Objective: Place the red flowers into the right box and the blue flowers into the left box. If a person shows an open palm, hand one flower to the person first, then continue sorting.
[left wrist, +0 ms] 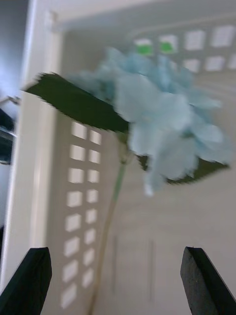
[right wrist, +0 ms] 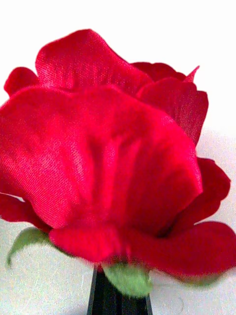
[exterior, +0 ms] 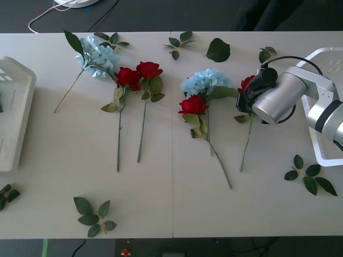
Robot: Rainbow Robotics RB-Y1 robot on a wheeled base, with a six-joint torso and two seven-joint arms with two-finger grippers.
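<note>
Front view: right gripper (exterior: pixel 247 99) sits low over the rightmost red rose (exterior: pixel 246 83), beside the right box (exterior: pixel 321 128); can't tell its finger state. Right wrist view: tight satin red bloom (right wrist: pixel 108 157), green sepal beneath. Left wrist view: left gripper (left wrist: pixel 118 278) spread wide over a pale blue fluffy flower (left wrist: pixel 162 118) lying in the left box (left wrist: pixel 29 162), dark leaf attached.

A pale blue flower (left wrist: pixel 162 123) with a dark green leaf (left wrist: pixel 78 101) lies inside the left box (left wrist: pixel 34 162), beyond the left gripper (left wrist: pixel 115 283), its black fingers (left wrist: pixel 29 280) apart.
</note>
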